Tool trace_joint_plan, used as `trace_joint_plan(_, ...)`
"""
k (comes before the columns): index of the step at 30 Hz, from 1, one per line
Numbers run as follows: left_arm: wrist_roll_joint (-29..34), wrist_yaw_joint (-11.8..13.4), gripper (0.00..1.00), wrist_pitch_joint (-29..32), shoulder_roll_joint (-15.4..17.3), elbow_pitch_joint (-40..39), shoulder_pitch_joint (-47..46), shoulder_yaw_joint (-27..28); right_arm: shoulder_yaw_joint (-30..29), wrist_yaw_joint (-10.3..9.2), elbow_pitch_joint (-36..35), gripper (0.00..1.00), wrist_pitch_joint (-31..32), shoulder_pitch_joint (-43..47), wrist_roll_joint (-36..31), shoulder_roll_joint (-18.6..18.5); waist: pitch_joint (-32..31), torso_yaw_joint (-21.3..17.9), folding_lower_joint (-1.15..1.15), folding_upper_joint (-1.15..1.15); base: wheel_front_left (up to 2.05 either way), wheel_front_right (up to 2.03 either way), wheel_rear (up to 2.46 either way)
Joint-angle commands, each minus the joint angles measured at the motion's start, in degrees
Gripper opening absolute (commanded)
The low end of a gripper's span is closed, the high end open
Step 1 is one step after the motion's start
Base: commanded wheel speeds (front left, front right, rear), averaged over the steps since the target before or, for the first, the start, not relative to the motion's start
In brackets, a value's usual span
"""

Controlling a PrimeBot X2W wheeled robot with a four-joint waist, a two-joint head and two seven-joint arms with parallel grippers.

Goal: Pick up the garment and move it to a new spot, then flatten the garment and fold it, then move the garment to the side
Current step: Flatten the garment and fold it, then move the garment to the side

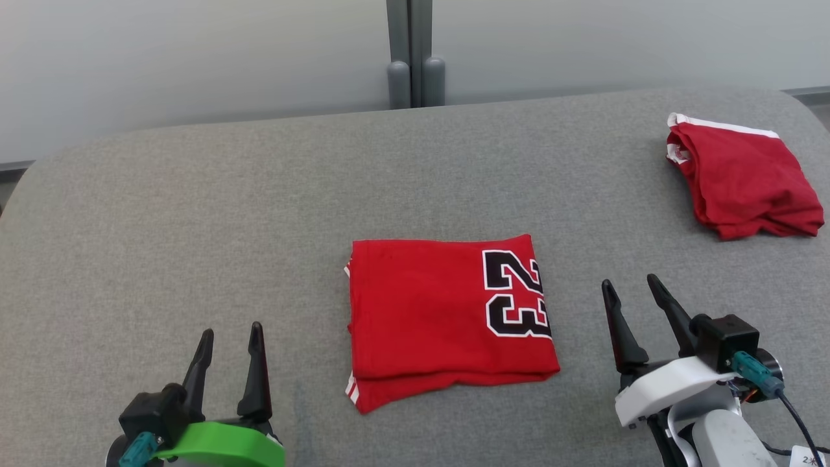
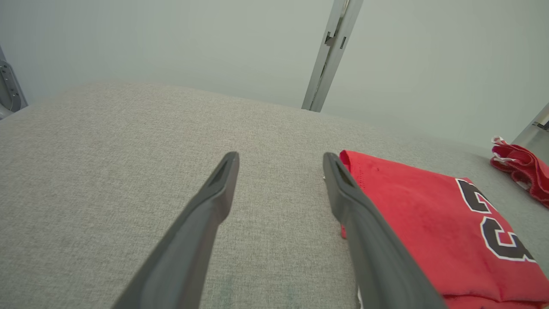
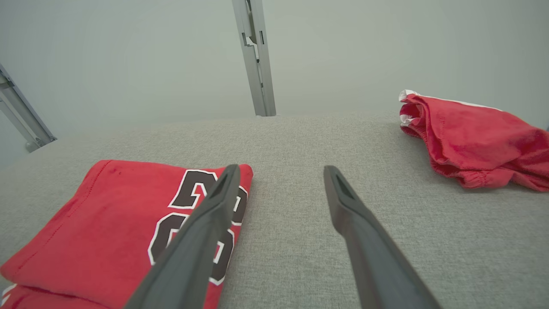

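Lying folded in the middle of the grey table (image 1: 194,214), the red garment (image 1: 447,318) is showing a black 23 on its right side. The left gripper (image 1: 232,328) is sitting near the garment's left side, with its fingers wide apart and holding nothing. The right gripper (image 1: 629,281) is sitting near its right side, also spread and empty. Another red cloth (image 1: 739,178) is resting bunched up far off on the right.

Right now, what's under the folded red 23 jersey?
The grey fabric surface shows around the folded red 23 jersey; its own lower layer peeks out at the near edge. Anything beneath is covered.
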Motion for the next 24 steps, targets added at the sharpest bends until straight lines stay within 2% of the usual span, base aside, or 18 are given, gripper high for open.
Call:
trace_joint_plan(1,0.4,-0.3,1.0,0.0,-0.2,0.0,1.0,0.3,-0.3,-0.04,-0.4,1.0,-0.2,1.0,-0.2,-0.2,-0.3,0.1,0.0,0.0,0.0,0.0,0.0)
trace_joint_plan(24,1.1,-1.1,1.0,0.0,-0.7,1.3,1.8,1.1,-0.4,-0.04,0.2,1.0,-0.2,2.1,0.0,-0.2,-2.1,0.4,0.0,0.0,0.0,0.0,0.0)
